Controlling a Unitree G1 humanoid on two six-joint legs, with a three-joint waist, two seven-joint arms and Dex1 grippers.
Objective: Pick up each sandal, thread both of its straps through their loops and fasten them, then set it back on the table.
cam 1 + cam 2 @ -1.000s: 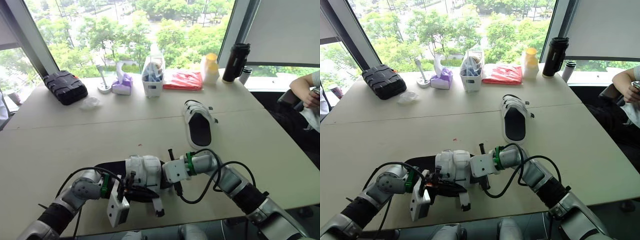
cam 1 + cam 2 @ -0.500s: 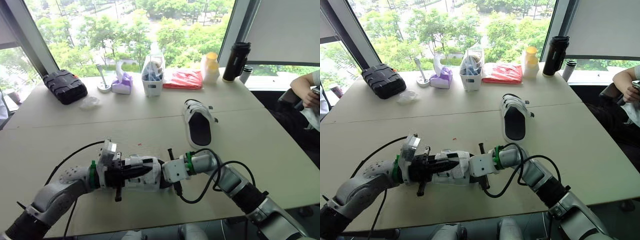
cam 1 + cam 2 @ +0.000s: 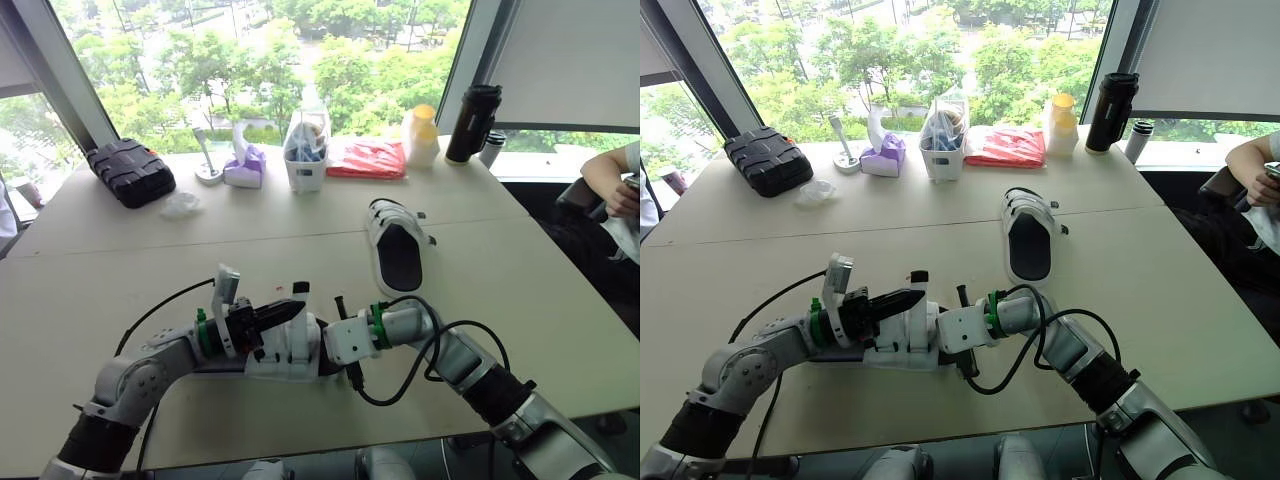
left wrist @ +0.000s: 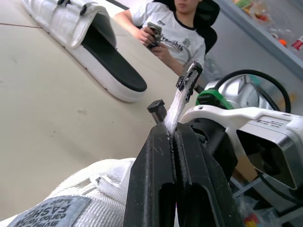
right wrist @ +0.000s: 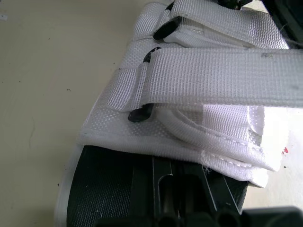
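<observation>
Sandal lies near table's front edge; left gripper pinches its strap.

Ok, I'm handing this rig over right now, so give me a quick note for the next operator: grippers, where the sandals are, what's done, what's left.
Left gripper: shut on the black-tipped free end of a white webbing strap, held above the near white sandal with a black footbed.
Right gripper: at that sandal's side, by the sole; grip not readable.
Second white sandal: flat on the beige table, farther off to the right, no gripper on it.
Done: strap end grasped.
Left: fasten the held strap on the near sandal, set it down; check the far sandal, whose fastening I cannot tell.
</observation>
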